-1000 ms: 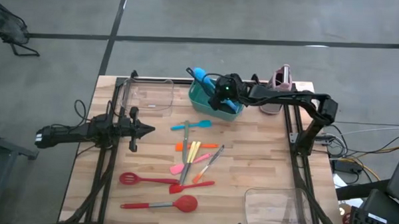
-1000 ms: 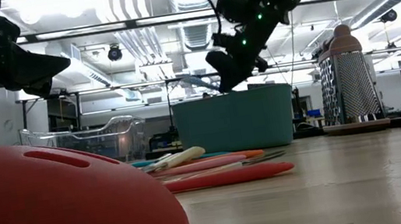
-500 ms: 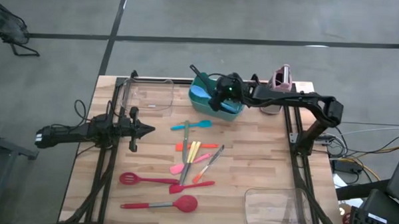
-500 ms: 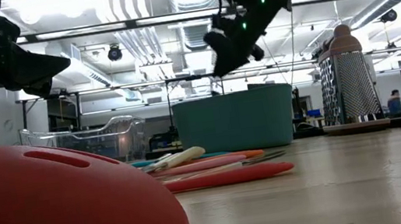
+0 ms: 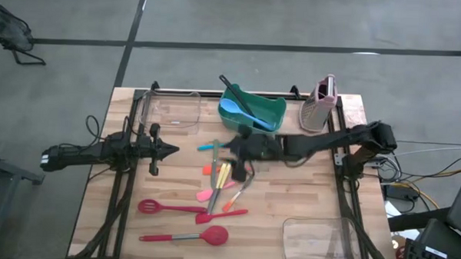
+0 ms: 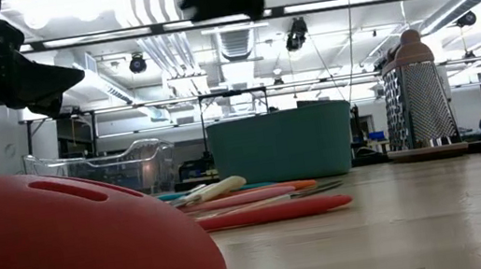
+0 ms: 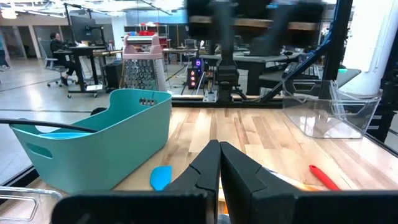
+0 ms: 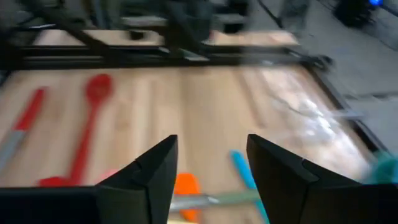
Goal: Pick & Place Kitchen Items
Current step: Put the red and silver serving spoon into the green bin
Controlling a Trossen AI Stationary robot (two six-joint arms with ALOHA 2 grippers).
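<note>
Kitchen items lie on the wooden table's middle: a blue spatula [image 5: 214, 145], yellow-handled cutlery [image 5: 223, 176], a pink spatula [image 5: 205, 195], a red slotted spoon [image 5: 160, 208], a red spatula [image 5: 221, 215] and a red spoon [image 5: 190, 236]. A blue spoon [image 5: 231, 108] and a black utensil [image 5: 235, 95] lie in the teal bin [image 5: 271, 108]. My right gripper [image 5: 233, 150] hangs open above the blue spatula [image 8: 242, 168] and an orange piece [image 8: 185, 185], touching nothing; its fingers show in the wrist view [image 8: 211, 168]. My left gripper [image 5: 166, 150] waits shut at the table's left.
A pink-grey grater [image 5: 320, 106] stands at the far right beside the bin. One clear tub [image 5: 173, 109] sits at the far left, another [image 5: 319, 237] at the near right corner. Bare wood lies right of the utensils.
My right gripper has left the bin and swung fast toward the table's near edge, rising, and now hangs over the utensils at the middle. The blue spoon that stuck up at the bin's far rim now lies down inside the bin.
</note>
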